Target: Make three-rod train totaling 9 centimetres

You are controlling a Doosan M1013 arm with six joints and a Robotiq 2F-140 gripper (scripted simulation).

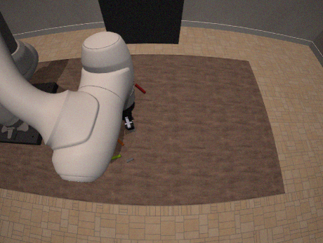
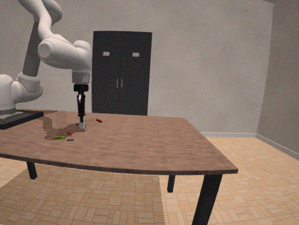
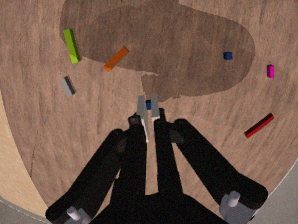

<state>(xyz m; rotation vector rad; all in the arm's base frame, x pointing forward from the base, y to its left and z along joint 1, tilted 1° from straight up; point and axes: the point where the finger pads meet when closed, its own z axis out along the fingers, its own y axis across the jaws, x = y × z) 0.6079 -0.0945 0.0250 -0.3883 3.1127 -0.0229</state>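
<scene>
On the table point(image 1: 211, 123) point(image 2: 146, 143) point(image 3: 35, 130), one rod point(image 1: 116, 156) point(image 2: 59, 138) point(image 3: 71, 46) lies near left, a second rod point(image 1: 130, 160) point(image 2: 70, 140) point(image 3: 67, 86) just right of it. A third rod point(image 1: 121, 142) point(image 2: 69, 133) point(image 3: 116, 59) lies slightly farther, a fourth rod point(image 1: 140, 88) point(image 2: 99, 120) point(image 3: 259, 125) far right. The wrist view shows a fifth rod point(image 3: 228, 56) left of a sixth rod point(image 3: 270, 71), and a seventh rod point(image 3: 148, 105) between the gripper's point(image 1: 131, 128) point(image 2: 82, 127) point(image 3: 148, 100) fingertips.
</scene>
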